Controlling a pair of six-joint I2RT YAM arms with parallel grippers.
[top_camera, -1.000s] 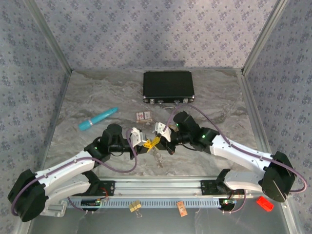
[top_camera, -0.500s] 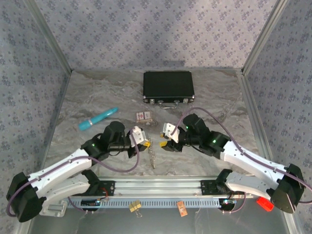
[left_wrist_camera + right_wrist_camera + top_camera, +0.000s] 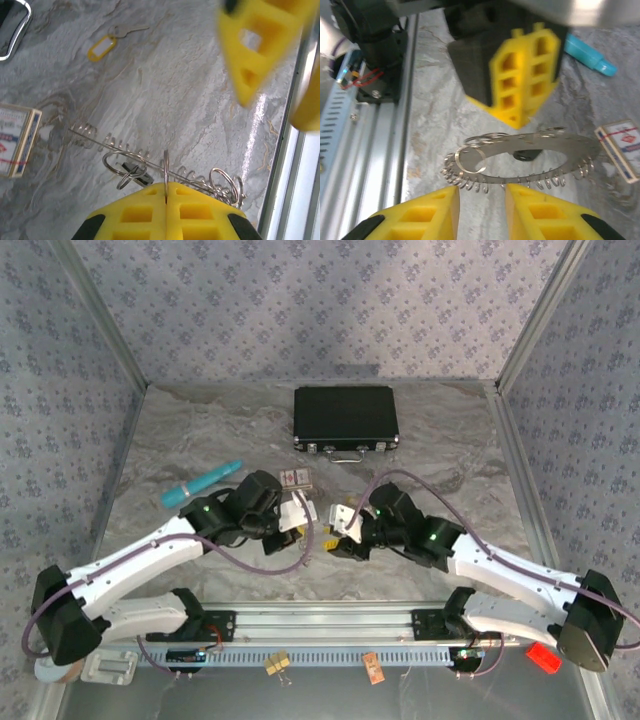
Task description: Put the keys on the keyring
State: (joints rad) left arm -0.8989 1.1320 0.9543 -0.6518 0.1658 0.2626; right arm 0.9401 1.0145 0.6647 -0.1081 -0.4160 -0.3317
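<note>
The keyring (image 3: 520, 152) is a thin silvery oval loop strung with several small split rings (image 3: 222, 181). It hangs well above the table. My left gripper (image 3: 166, 192) is shut on it, its yellow pads (image 3: 525, 75) pinching the metal edge-on. In the top view the left gripper (image 3: 303, 537) is at the table's middle front. My right gripper (image 3: 480, 210) stands open just short of the loop's near side, touching nothing, and faces the left one in the top view (image 3: 330, 543). One of the keys (image 3: 129, 31), silvery with a yellow tag (image 3: 101, 48), lies loose on the marble.
A red-and-white card box (image 3: 295, 478) lies just behind the grippers. A turquoise tube (image 3: 200, 483) is at the left and a black case (image 3: 345, 418) at the back. The metal rail (image 3: 330, 620) runs along the front edge.
My right gripper went from shut at the keyring to open and drew back slightly to the right. My left arm turned its gripper almost in place, keeping hold of the keyring.
</note>
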